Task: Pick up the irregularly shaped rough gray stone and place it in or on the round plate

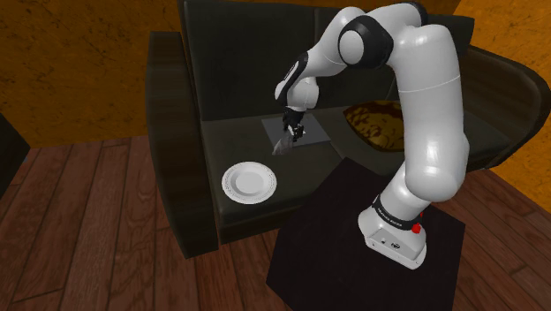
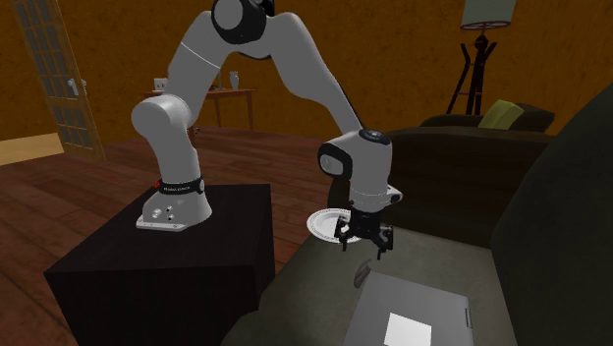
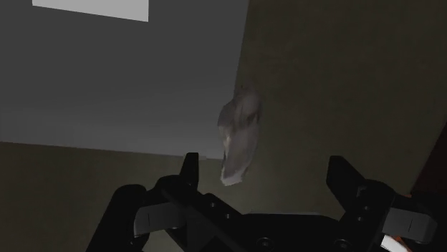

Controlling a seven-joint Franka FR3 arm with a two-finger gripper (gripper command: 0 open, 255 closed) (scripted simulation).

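A rough, pale grey stone (image 1: 284, 146) lies on the dark sofa seat at the edge of a flat grey slab (image 1: 305, 129). My black gripper (image 1: 292, 132) hangs just above it, pointing down, open, with nothing between its fingers. From the wrist, the stone (image 3: 240, 136) sits in front of the gripper (image 3: 265, 175), closer to one fingertip (image 3: 188, 168) than to the other. The round white plate (image 1: 249, 182) rests on the seat nearer the sofa's front edge, a short way from the stone. In the second exterior view the stone (image 2: 362, 271) is below the gripper (image 2: 362, 239), with the plate (image 2: 322, 224) behind.
A patterned brown cushion (image 1: 375, 124) lies on the seat towards the shoulder view's right. The sofa's backrest and armrests enclose the seat. The slab (image 2: 413, 313) carries a white patch. My black stand (image 1: 371, 247) sits on the wooden floor against the sofa front.
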